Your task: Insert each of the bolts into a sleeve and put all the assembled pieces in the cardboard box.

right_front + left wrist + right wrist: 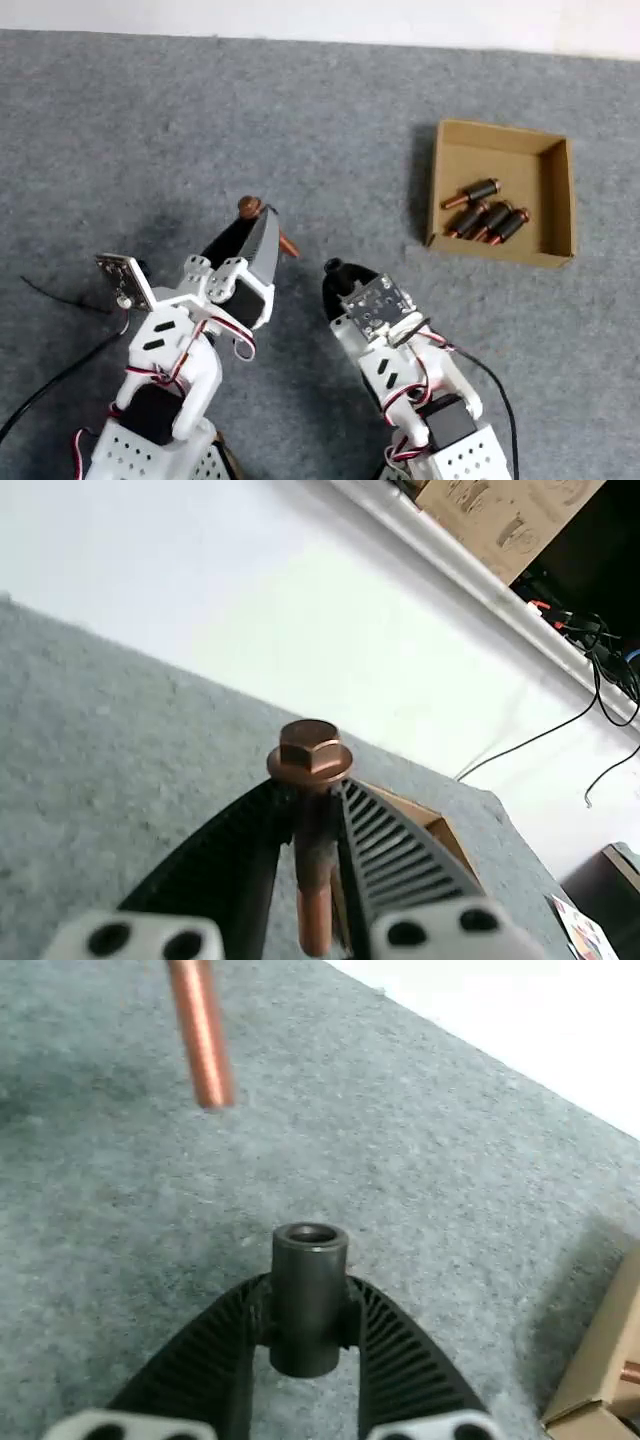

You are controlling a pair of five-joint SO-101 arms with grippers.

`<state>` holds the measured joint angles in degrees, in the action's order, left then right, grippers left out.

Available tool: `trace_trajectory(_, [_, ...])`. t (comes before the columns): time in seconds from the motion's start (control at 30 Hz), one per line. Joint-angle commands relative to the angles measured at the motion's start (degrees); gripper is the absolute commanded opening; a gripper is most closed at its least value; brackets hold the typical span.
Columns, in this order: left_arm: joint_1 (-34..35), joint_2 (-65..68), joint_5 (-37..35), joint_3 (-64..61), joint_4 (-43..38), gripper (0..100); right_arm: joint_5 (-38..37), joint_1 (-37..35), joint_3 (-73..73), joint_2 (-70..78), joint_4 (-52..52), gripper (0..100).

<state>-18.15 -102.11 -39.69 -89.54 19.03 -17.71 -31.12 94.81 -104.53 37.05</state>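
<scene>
Now, bolt [311,763] in left claw [318,795], pinched just below the head

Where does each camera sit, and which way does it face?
High view: fixed overhead, looking down on both arms, the cardboard box and assembled pieces.
Left wrist view: on the left arm, looking along jaws shut on a copper bolt, over the grey mat.
Right wrist view: on the right arm, looking along jaws holding a black sleeve.
Shared: the bolt, in all three.

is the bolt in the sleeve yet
Out. The left gripper holds the bolt, its tip apart from the empty sleeve in the right gripper.
</scene>
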Motion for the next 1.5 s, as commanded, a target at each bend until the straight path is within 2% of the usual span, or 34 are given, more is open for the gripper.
trace_trajectory(0.0, [-2.6, 0.1, -1.6, -1.4, -1.5, 1, -2.7, -0.5, -3.6, -0.9, 0.0, 0.5])
trace_trajectory(0.07, [-3.6, 0.1, -1.6, -3.1, -1.5, 1, -4.8, -0.5, -3.6, -0.9, -1.0, 0.5])
trace_trajectory(0.23, [-7.4, 0.1, -1.3, -4.9, -1.6, 1, -4.8, -0.5, 1.2, -0.8, -4.6, 0.5])
trace_trajectory(0.47, [-3.8, 0.1, -1.7, -5.8, -7.0, 1, -4.9, -0.5, 2.6, -0.8, -5.3, 0.5])
trace_trajectory(0.6, [-4.1, 0.1, -1.7, -4.7, -7.9, 1, -6.7, -0.5, 3.0, -0.8, -5.2, 0.5])
trace_trajectory(0.77, [-4.3, 0.1, -1.7, -4.3, -8.0, 1, -7.7, -0.8, 3.0, -0.8, -5.1, 0.5])
trace_trajectory(0.97, [-7.6, 0.1, -1.7, -4.4, -7.8, 1, -8.1, -4.6, 3.1, -0.8, -3.2, 0.5])
trace_trajectory(1.37, [-11.6, 0.1, -1.4, -7.2, -7.7, 1, -8.1, -3.6, 3.1, -0.8, -3.0, 0.5])
trace_trajectory(1.47, [-11.6, 0.1, -1.3, -7.8, -4.7, 1, -8.0, -1.8, 3.1, -0.8, -3.1, 0.5])
